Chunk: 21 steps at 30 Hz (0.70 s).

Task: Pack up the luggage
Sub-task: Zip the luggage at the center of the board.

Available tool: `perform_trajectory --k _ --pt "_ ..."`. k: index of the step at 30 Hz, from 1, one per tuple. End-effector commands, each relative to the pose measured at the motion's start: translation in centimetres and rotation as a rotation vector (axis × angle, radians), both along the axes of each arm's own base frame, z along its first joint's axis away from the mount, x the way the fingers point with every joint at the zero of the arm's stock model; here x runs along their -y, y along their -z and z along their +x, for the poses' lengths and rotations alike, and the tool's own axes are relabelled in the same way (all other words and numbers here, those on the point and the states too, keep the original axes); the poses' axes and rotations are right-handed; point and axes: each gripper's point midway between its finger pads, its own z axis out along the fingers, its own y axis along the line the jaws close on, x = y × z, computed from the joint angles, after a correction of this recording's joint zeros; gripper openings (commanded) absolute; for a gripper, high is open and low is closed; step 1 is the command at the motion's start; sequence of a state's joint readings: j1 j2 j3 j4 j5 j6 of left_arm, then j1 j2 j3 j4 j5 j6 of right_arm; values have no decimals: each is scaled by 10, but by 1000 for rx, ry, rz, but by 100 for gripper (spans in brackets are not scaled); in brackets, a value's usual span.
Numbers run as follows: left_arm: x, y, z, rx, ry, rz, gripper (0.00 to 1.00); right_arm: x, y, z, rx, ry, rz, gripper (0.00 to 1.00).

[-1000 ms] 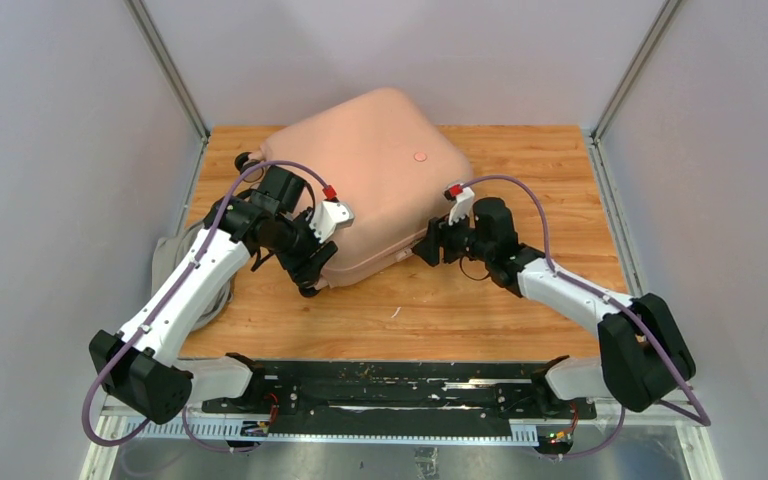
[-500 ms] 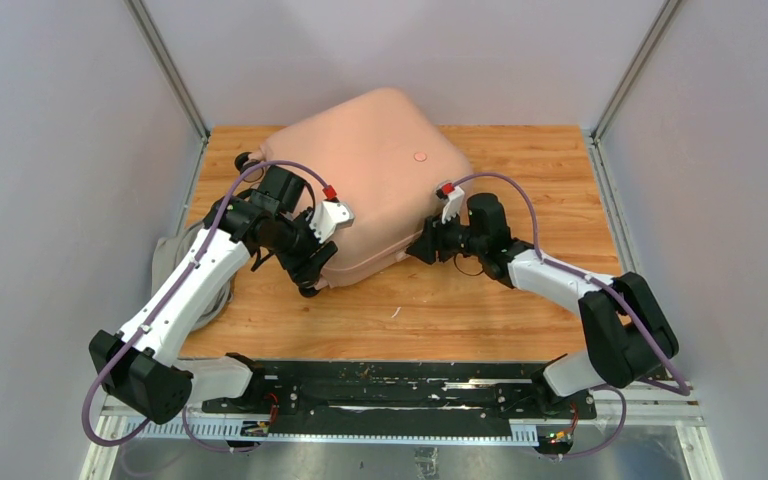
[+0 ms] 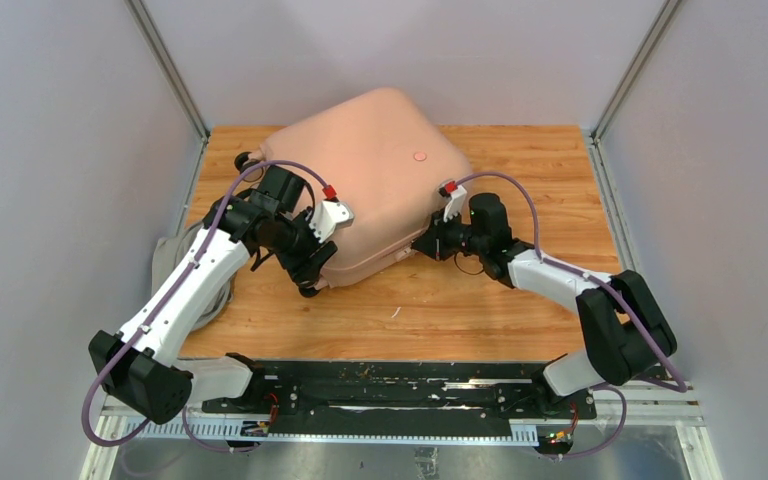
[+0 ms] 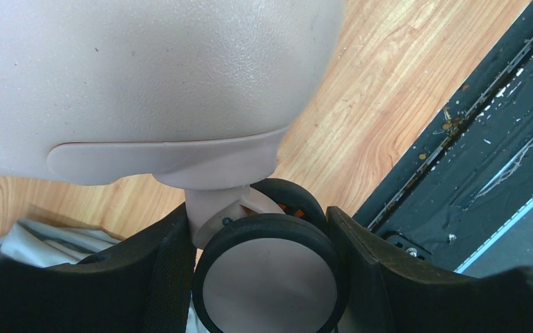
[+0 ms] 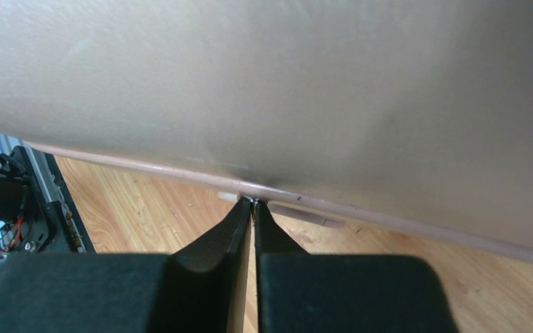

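The luggage [image 3: 370, 170] lies closed just ahead of both arms; the left claw [image 4: 257, 222] clamps its corner wheel [image 4: 267, 295]; the right claw [image 5: 252, 207], pinched together, tips the seam [image 5: 146, 166] running crosswise before it.

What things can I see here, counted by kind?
Pink suitcase: 1
Grey cloth bundle: 1
Robot arms: 2 (left arm, right arm)
Total: 4
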State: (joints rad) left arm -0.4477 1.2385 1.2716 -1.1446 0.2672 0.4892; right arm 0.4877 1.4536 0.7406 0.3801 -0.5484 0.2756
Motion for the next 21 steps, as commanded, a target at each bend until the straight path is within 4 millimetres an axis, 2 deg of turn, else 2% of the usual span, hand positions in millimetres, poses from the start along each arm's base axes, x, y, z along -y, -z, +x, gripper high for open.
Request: perform_trajectory --k 1,10,21 --pt "39 -44 19 181 141 -161 0 -2 -13 9 65 17 51 1" --pt "44 -40 18 149 150 -178 0 -12 -25 -11 115 -47 70 0" --pt "44 -31 19 137 176 -160 0 -47 -28 -45 195 -84 85 0"
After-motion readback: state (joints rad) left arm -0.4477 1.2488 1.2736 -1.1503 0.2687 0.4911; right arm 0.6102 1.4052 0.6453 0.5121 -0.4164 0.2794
